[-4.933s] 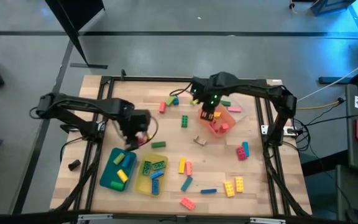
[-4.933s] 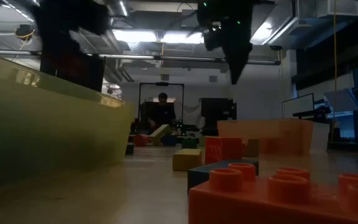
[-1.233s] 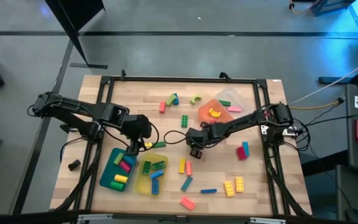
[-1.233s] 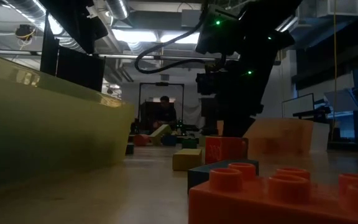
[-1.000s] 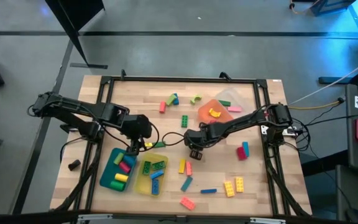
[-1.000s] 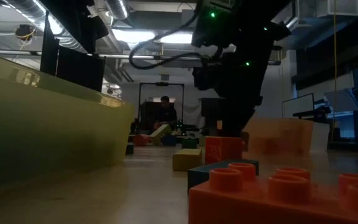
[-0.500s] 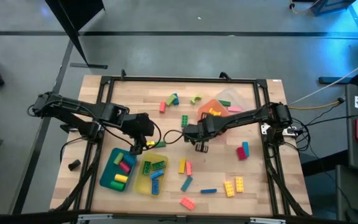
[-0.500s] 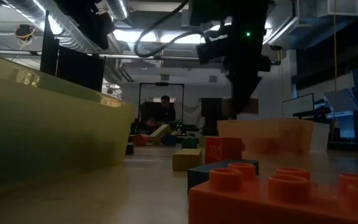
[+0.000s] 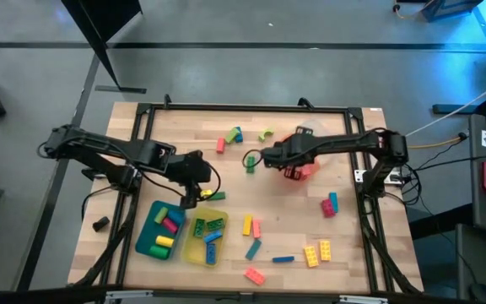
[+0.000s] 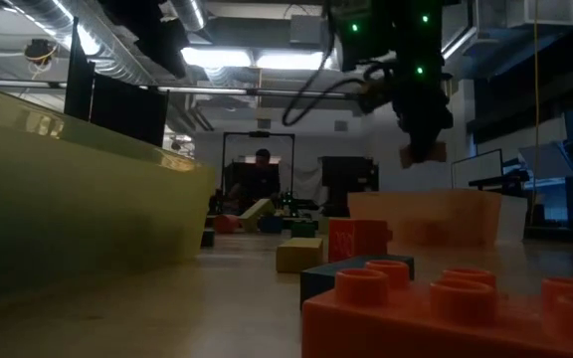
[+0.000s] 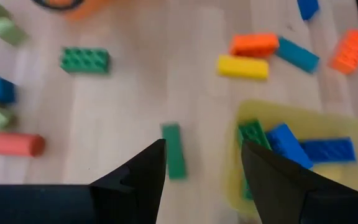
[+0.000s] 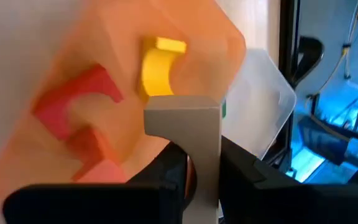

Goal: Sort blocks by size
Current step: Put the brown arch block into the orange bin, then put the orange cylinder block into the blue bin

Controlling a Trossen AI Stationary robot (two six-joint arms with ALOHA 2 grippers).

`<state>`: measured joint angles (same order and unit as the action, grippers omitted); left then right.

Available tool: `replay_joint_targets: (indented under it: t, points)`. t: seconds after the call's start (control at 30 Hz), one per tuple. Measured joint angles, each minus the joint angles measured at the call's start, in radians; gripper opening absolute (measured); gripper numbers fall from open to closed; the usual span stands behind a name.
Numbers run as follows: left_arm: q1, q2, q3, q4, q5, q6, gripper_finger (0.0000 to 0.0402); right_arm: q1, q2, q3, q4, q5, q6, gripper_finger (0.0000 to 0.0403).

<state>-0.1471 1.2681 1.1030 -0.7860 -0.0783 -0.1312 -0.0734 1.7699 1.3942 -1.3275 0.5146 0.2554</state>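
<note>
Right pincer point(image 12: 194, 163) pinches tan arch block point(image 12: 183, 127) over orange tray point(image 12: 110, 81); early release risks bounce-out. Left pincer point(image 11: 201, 163) half open.

We're looking past the right gripper point(image 12: 202, 163), and its two dark fingers point(image 12: 165, 171) are clamped on a tan block point(image 12: 184, 127) that stands upright between them, its flat top just above the fingertips. Right behind the block sits the orange tray point(image 12: 110, 68), which fills most of what we see. In the tray, just beyond the block's top, there's a yellow arched block point(image 12: 159, 65). Also in the tray, off to one side of the tan block, we've got a red arched block point(image 12: 79, 99). Past the tray's far corner a clear tray point(image 12: 263, 102) overlaps its edge, with a bit of green point(image 12: 224, 109) showing beside the block.
</note>
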Motion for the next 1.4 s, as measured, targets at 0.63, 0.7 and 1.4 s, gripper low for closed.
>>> replay_joint_targets:
  t: [0.63,0.7,1.4]
  points:
    - [0.158,0.267,0.0,0.224,-0.139,-0.276,0.0194,-0.131,-0.001,-0.05,0.019,-0.211,-0.028,0.0106]
    - [0.193,0.286,0.0,0.223,-0.147,-0.311,0.0194,-0.131,-0.001,-0.05,0.021,-0.211,-0.028,0.0113]
    - [0.55,0.279,0.0,0.222,-0.162,-0.385,0.0194,-0.13,-0.234,-0.05,0.025,-0.177,-0.075,0.0117]
